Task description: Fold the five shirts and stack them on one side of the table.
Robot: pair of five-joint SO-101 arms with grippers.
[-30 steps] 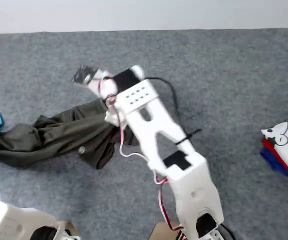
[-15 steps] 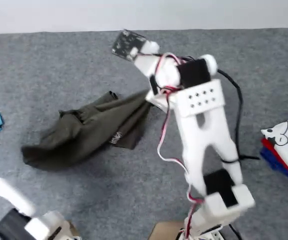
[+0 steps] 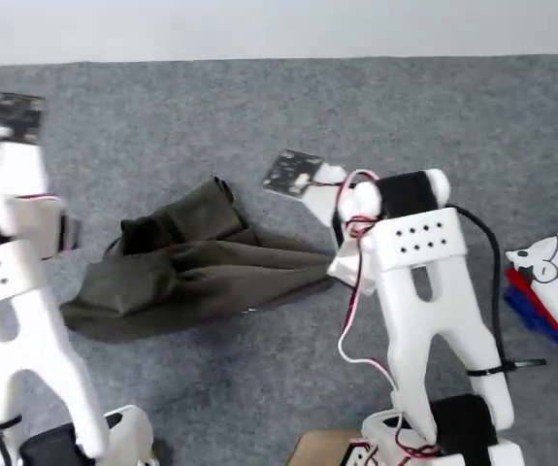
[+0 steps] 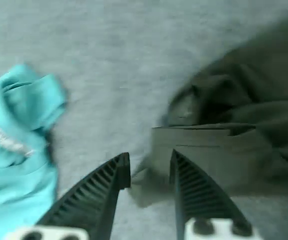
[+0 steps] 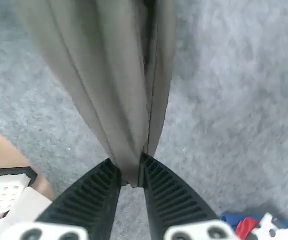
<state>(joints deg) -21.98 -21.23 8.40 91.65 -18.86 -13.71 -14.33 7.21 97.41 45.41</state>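
Since half a second before, the right arm (image 3: 419,282) had drawn back from the far side of the table (image 3: 434,126) toward its own base. It had pulled one end of the olive shirt (image 3: 201,267) along, so the cloth now lay stretched out longer toward the right. Over the same moment the left arm (image 3: 12,282) had swung up tall on the left side, just beside the shirt's other end.

From the right wrist view, the right gripper (image 5: 131,175) had its two black fingers pinched tight on a gathered edge of the olive shirt, with the fabric running away from the tips in long straight folds. The left gripper (image 4: 149,167) hung above the table with its fingers parted and nothing between them. It was poised over the near edge of the olive shirt, with grey table showing in the gap.

The olive shirt itself lay in the middle of the table, bunched and rumpled at its left end and drawn to a narrow point at the right. A teal shirt (image 4: 18,135) lay crumpled to one side of the left gripper, apart from the olive one. At the right edge of the table sat a stack of folded shirts (image 3: 555,282), white on top with red and blue beneath, well apart from the olive shirt.
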